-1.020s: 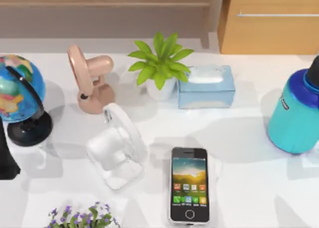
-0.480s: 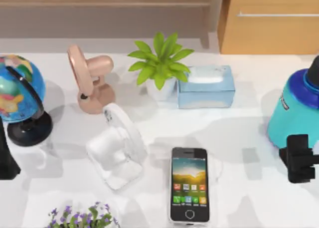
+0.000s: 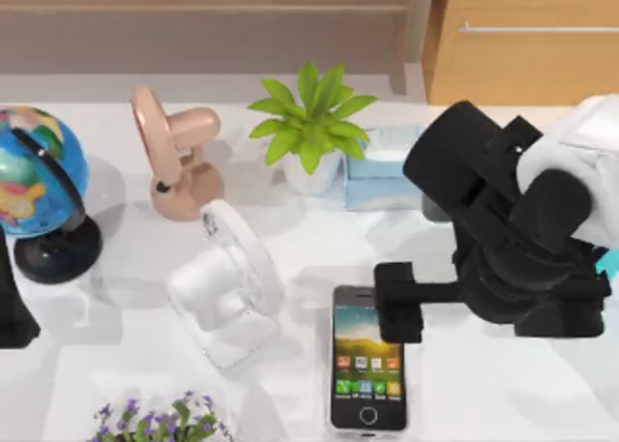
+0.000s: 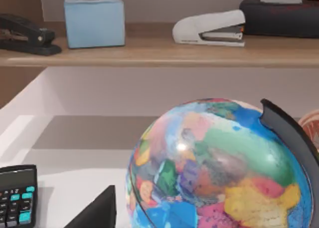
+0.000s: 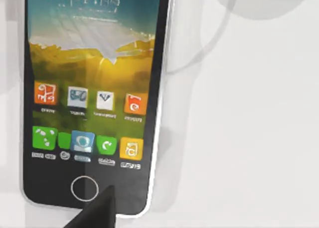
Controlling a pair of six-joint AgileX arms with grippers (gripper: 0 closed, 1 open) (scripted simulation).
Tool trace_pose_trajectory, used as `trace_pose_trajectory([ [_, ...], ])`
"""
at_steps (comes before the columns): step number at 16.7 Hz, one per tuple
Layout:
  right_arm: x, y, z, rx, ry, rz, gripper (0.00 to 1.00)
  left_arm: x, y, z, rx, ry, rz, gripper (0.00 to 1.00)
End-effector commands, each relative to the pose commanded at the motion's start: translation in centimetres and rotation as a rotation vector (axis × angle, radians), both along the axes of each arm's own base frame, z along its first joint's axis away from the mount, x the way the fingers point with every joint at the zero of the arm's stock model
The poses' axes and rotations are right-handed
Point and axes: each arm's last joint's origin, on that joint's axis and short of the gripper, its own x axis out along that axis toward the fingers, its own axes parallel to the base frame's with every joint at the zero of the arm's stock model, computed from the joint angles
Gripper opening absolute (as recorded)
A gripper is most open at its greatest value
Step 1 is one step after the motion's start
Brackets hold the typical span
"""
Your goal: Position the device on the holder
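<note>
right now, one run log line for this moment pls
phase: approach | right claw: over top end of phone, no grasp | phone: flat on table | holder: empty, left of phone | left arm: parked, left edge

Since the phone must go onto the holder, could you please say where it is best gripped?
Judging by its pose, grip the slim black-framed smartphone across its long silver edges, coming straight down from above: it lies flat, screen up, with bare white table beside both edges. The right tool hovers over its top end.

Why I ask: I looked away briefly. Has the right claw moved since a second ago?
Yes. The right claw came in from the table's right edge and now sits over the top end of the smartphone, which lies flat.
</note>
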Motion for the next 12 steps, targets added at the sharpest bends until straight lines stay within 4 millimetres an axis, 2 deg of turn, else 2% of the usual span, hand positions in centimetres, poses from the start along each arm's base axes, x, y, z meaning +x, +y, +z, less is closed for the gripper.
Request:
trace_pose_trajectory([
  [3,0.9,4.3,-1.6,-0.045,0.038,-0.046,1.0,0.0,0.0,0.0,0.0,0.0,0.0,1.0],
  [6,1.4,7.1,-2.6,-0.05,0.032,-0.089,1.0,0.0,0.0,0.0,0.0,0.0,0.0,1.0],
  [8,1.6,7.9,-2.9,-0.046,0.026,-0.107,1.0,0.0,0.0,0.0,0.0,0.0,0.0,1.0],
  [12,1.7,8.0,-2.9,-0.046,0.025,-0.11,1.0,0.0,0.0,0.0,0.0,0.0,0.0,1.0],
])
